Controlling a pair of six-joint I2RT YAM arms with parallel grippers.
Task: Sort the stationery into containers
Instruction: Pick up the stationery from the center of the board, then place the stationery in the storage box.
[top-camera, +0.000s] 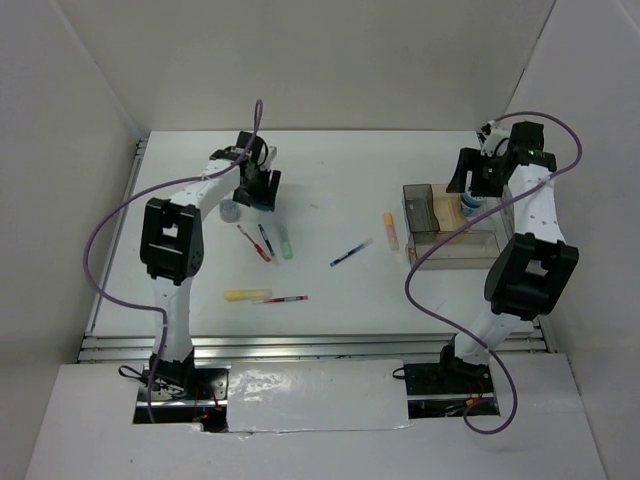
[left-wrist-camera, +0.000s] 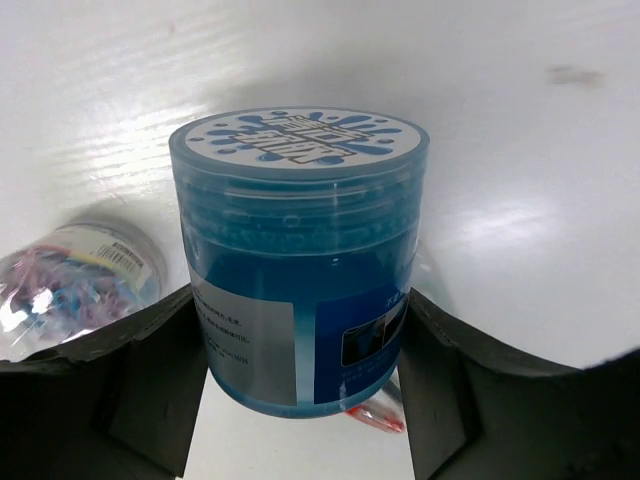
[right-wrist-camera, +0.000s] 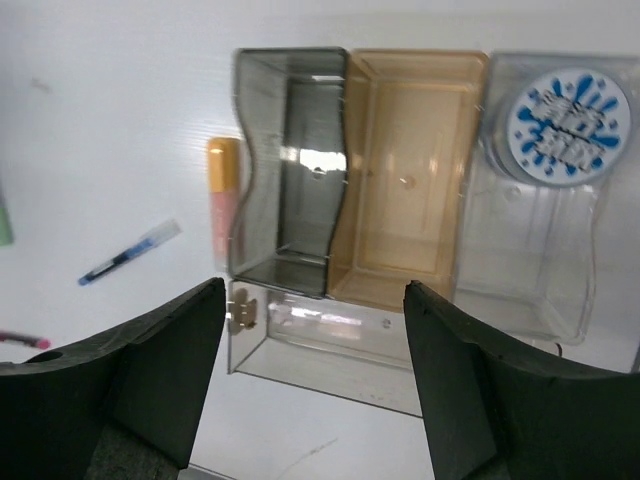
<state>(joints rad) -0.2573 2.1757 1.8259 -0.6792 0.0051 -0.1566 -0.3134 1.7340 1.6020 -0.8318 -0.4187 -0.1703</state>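
Note:
My left gripper (top-camera: 258, 193) (left-wrist-camera: 300, 300) is shut on a round blue jar (left-wrist-camera: 300, 260), one finger against each side. A clear jar with pink and blue contents lies just to its left, and a red pen tip (left-wrist-camera: 380, 412) shows under the blue jar. My right gripper (top-camera: 470, 195) (right-wrist-camera: 312, 295) hangs open and empty above the containers (top-camera: 420, 190) (right-wrist-camera: 290, 55), a box with grey, amber and clear compartments. A second blue jar (right-wrist-camera: 568, 125) sits in the clear compartment.
A red pen, a black pen and a green highlighter (top-camera: 286, 243) lie near the left gripper. A blue pen (top-camera: 351, 253) (right-wrist-camera: 130, 253) is mid-table. An orange highlighter (top-camera: 390, 231) (right-wrist-camera: 223, 195) rests against the box. A yellow highlighter (top-camera: 247, 295) and another red pen (top-camera: 282, 299) lie nearer the front.

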